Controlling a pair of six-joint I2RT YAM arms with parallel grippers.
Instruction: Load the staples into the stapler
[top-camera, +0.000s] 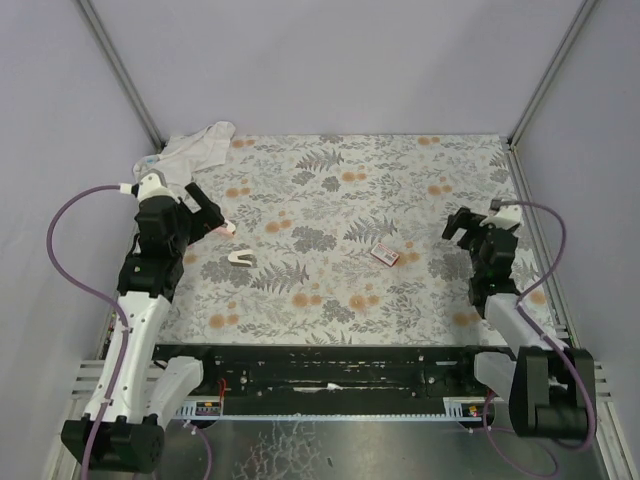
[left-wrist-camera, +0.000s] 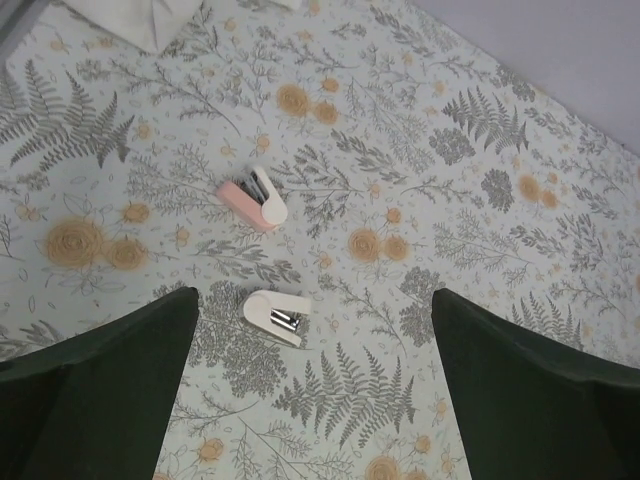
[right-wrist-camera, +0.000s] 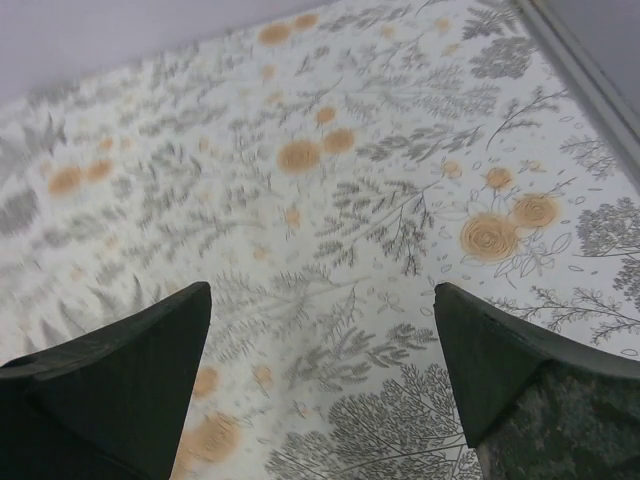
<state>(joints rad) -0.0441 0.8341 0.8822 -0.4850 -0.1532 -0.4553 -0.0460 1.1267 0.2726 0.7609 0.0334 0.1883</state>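
I see left gripper (top-camera: 212, 217) spread wide, grasping nothing. Right gripper (right-wrist-camera: 323, 290) spread too, nothing between fingers. Staple box (top-camera: 385, 254), red-pink, lies flat on flowered table (top-camera: 330, 180), well apart to left of right gripper, far to right of left one. Print on box too small, I cannot read. Cream stapler (left-wrist-camera: 277, 315) just ahead of left gripper, pink stapler (left-wrist-camera: 252, 200) beyond it.

Two staplers (left-wrist-camera: 252, 200) (left-wrist-camera: 277, 313), one box (top-camera: 385, 255), one cloth (top-camera: 200, 148)
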